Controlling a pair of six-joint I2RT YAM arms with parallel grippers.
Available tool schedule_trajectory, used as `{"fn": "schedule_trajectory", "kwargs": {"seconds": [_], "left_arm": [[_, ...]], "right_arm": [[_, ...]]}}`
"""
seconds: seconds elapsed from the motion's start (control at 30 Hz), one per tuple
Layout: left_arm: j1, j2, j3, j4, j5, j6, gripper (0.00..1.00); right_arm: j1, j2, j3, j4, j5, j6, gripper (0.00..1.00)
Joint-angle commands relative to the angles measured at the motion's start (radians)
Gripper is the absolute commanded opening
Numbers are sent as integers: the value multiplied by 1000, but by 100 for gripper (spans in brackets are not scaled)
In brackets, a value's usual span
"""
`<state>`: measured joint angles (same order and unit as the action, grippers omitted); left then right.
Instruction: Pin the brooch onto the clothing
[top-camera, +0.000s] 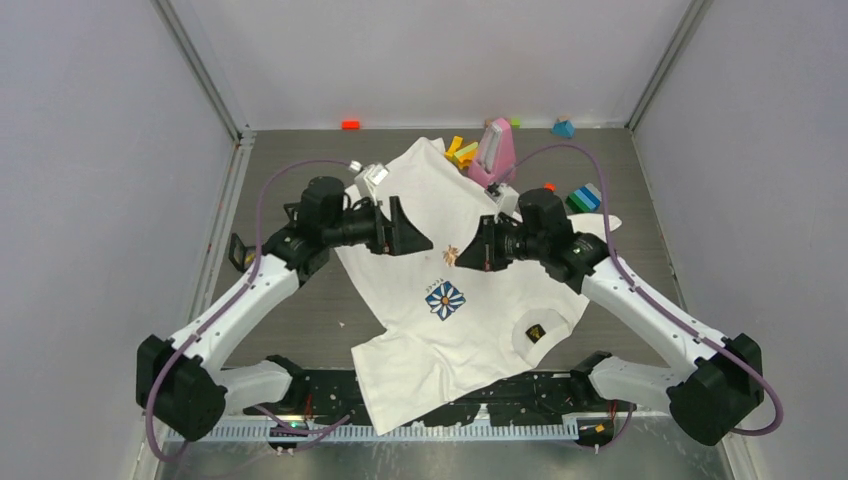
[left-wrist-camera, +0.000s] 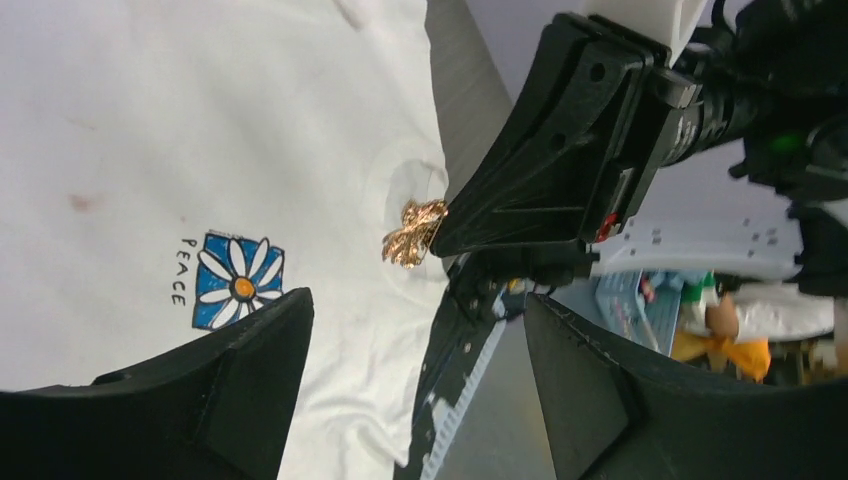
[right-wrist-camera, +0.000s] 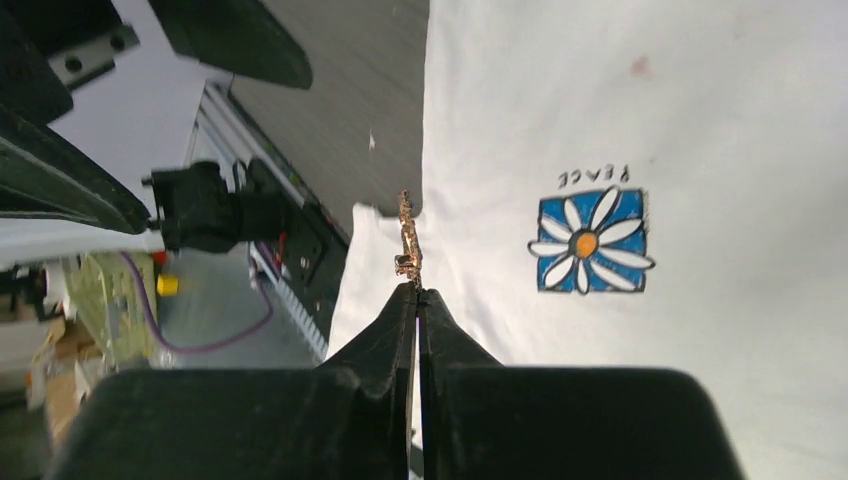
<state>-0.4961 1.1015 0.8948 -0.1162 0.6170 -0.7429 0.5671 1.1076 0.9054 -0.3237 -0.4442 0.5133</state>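
Note:
The white T-shirt (top-camera: 440, 250) with a blue daisy print (top-camera: 445, 299) lies spread across the table; it also shows in the left wrist view (left-wrist-camera: 200, 150) and the right wrist view (right-wrist-camera: 700, 150). My right gripper (top-camera: 470, 254) is shut on a small gold brooch (top-camera: 450, 255) and holds it edge-on high above the shirt, above the daisy. The brooch shows in the left wrist view (left-wrist-camera: 412, 233) and at my fingertips in the right wrist view (right-wrist-camera: 408, 238). My left gripper (top-camera: 412, 235) is open and empty, facing the brooch from the left, a short gap away.
A pink object (top-camera: 494, 152) and several coloured blocks (top-camera: 462, 153) lie at the back of the table, with more blocks (top-camera: 584, 197) at the right. A black label (top-camera: 536, 332) sits on the shirt's lower right. A rail (top-camera: 450, 425) runs along the near edge.

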Motion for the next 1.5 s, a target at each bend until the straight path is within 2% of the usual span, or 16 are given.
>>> {"fn": "schedule_trajectory", "kwargs": {"seconds": [0.0,0.07,0.17,0.23,0.33,0.6,0.77,0.9,1.07,1.1,1.17,1.23,1.3,1.37,1.43,1.47], "left_arm": [[-64,167,156,-378,268,405,79],[-86,202,160,-337,359,424,77],[-95,208,91,-133,502,319,70],[-101,208,75,-67,558,271,67],[-125,206,67,-63,569,274,61],[-152,219,55,-40,575,261,32],[-170,231,53,-37,588,263,26],[-179,234,50,-37,595,265,18],[-199,241,50,-41,614,276,17],[-202,242,52,-46,614,281,15],[-208,238,52,-56,613,294,1],[-210,223,52,-58,596,303,0],[-210,199,56,-59,565,314,0],[-209,169,63,-48,533,315,0],[-208,133,66,-21,479,301,0],[-205,118,67,9,460,286,0]], "right_arm": [[0,32,47,-179,-309,-119,1],[5,21,38,-174,-392,-119,1],[18,1,27,-168,-463,-118,1],[24,-14,23,-169,-496,-119,1],[29,-26,24,-173,-522,-125,1],[54,-12,48,-212,-533,-165,1],[60,-15,50,-216,-533,-168,1],[60,-13,50,-216,-534,-170,1],[60,-17,52,-215,-535,-170,1],[60,-18,52,-216,-535,-170,1],[60,-18,53,-216,-533,-169,1],[60,-24,56,-214,-516,-165,1],[60,-38,58,-211,-483,-157,10],[60,-67,55,-203,-431,-143,32],[60,-110,43,-175,-378,-116,48],[60,-143,27,-160,-353,-90,53]]}}
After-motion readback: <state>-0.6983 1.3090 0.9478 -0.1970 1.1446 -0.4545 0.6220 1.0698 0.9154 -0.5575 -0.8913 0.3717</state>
